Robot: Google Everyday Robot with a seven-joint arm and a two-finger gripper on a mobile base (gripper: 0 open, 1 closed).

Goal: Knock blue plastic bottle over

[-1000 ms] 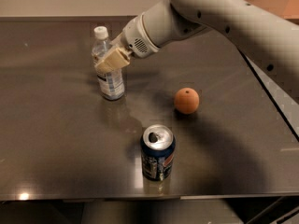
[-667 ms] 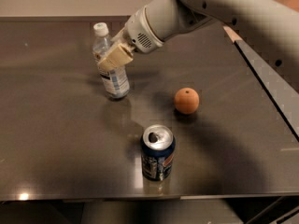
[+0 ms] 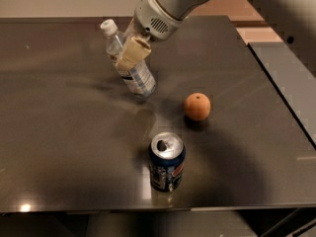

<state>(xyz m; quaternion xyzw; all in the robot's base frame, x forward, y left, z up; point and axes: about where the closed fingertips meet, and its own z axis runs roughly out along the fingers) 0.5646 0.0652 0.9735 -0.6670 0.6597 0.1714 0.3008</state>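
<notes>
Halfway there: the gripper (image 3: 131, 53) presses the blue plastic bottle (image 3: 138, 78), tilted, base off the worktop (image 3: 59, 132) — clamped — toppling remains.

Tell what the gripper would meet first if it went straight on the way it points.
The bottle: the gripper points down-left at its tilted side, already clamping it.
</notes>
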